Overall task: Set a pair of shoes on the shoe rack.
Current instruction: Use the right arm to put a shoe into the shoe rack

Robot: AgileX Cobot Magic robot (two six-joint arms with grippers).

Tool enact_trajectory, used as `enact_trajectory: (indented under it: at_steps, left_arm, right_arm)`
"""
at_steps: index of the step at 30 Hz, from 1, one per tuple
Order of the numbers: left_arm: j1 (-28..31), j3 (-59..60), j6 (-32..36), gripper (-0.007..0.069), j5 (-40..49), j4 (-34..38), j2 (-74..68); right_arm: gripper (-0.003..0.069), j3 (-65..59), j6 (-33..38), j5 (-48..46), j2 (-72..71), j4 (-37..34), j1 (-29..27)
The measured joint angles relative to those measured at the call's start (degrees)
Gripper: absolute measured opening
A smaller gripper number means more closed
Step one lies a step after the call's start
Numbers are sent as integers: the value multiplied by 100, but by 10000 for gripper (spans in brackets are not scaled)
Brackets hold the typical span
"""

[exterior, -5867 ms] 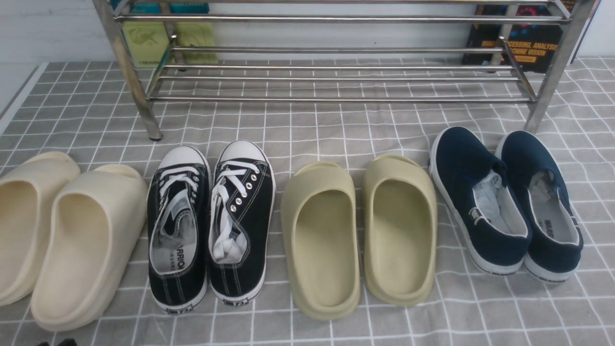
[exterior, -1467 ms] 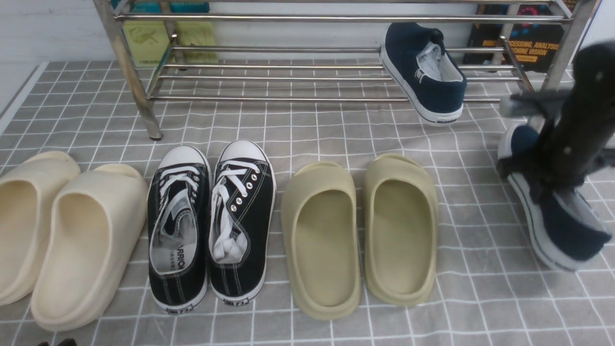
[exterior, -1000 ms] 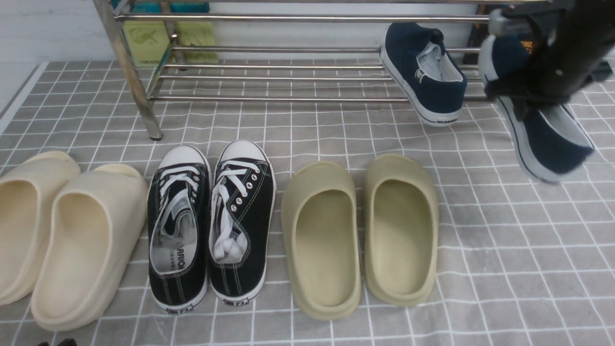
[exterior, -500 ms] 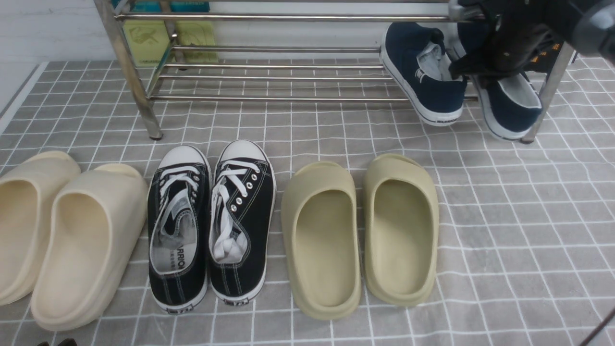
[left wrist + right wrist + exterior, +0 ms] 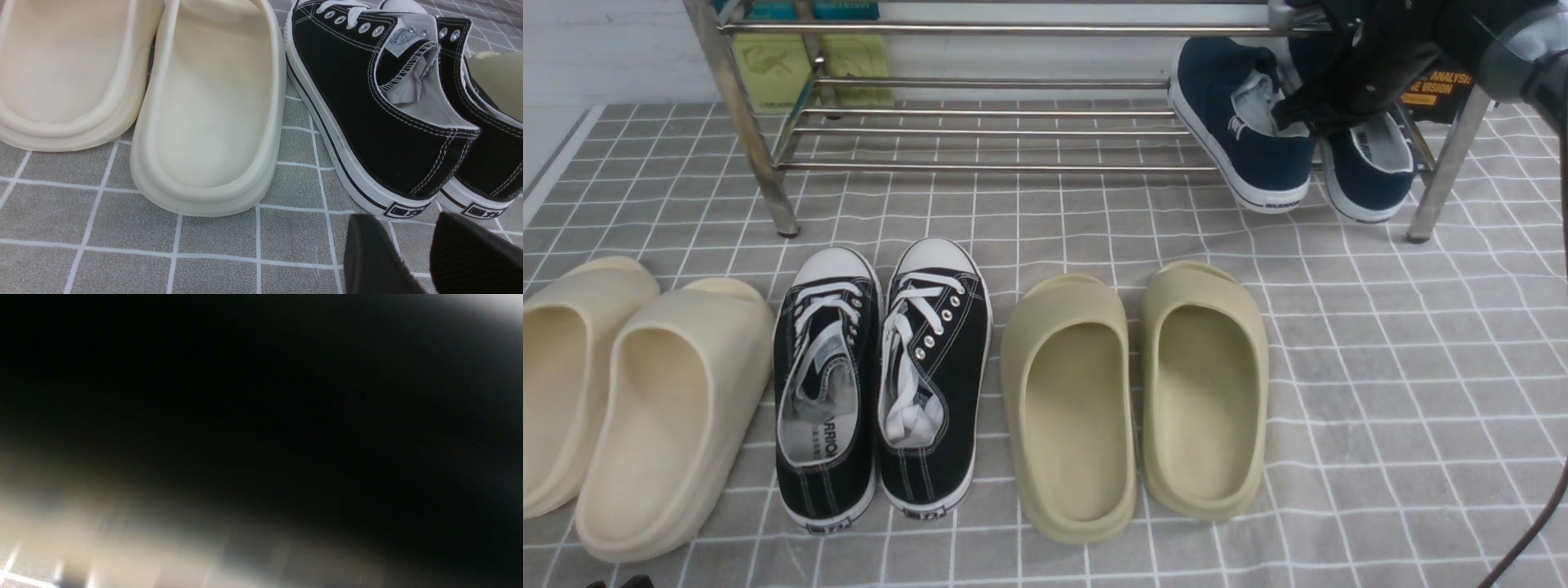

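Both navy slip-on shoes lie on the lower tier of the steel shoe rack, at its right end, heels over the front bar. The left one stands free. My right gripper is shut on the inner collar of the right one. The right wrist view is almost wholly dark and shows nothing of the jaws. My left gripper hangs open and empty just above the cloth, behind the heels of the black sneakers; its fingers show at the frame's edge.
On the grey checked cloth, left to right, stand cream slides, black lace-up sneakers and olive slides. Books lean behind the rack. The rack's right front leg is close beside the held shoe.
My right gripper lifted the second navy shoe off the cloth and carried it back and left onto the rack's lower tier beside the first. The left arm has not moved.
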State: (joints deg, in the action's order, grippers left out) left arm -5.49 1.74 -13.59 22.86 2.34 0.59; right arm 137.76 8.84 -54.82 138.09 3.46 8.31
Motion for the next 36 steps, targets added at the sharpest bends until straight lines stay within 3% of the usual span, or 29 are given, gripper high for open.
enact_trajectory:
  at_steps: [4,6,8,10,11,12,14,17,21,30,36]
  left_arm:
    - [0,0,-5,239,0,0,0]
    - [0,0,-5,239,0,0,0]
    - [0,0,-5,239,0,0,0]
    - [0,0,-5,239,0,0,0]
    - [0,0,-5,239,0,0,0]
    - [0,0,-5,239,0,0,0]
    - [0,0,-5,239,0,0,0]
    - [0,0,-5,239,0,0,0]
    - [0,0,-5,239,0,0,0]
    - [0,0,-5,239,0,0,0]
    - [0,0,-5,239,0,5,0]
  right_arm:
    - [41,0,49,101,21,-50,0]
    - [93,0,67,161,21,-117,0]
    - [191,0,78,167,23,-193,0]
    - [244,-12,92,140,9,-208,0]
    - [337,-100,113,140,-56,-199,7]
    - [347,-128,113,146,-84,-197,7]
    - [449,-331,119,153,-336,-189,7]
    - [494,-698,90,23,-673,-210,7]
    - [486,-1165,56,-208,-1032,-260,25]
    - [301,-2000,49,167,-2347,-131,25]
    - [78,-2109,-148,-437,-2325,-229,25]
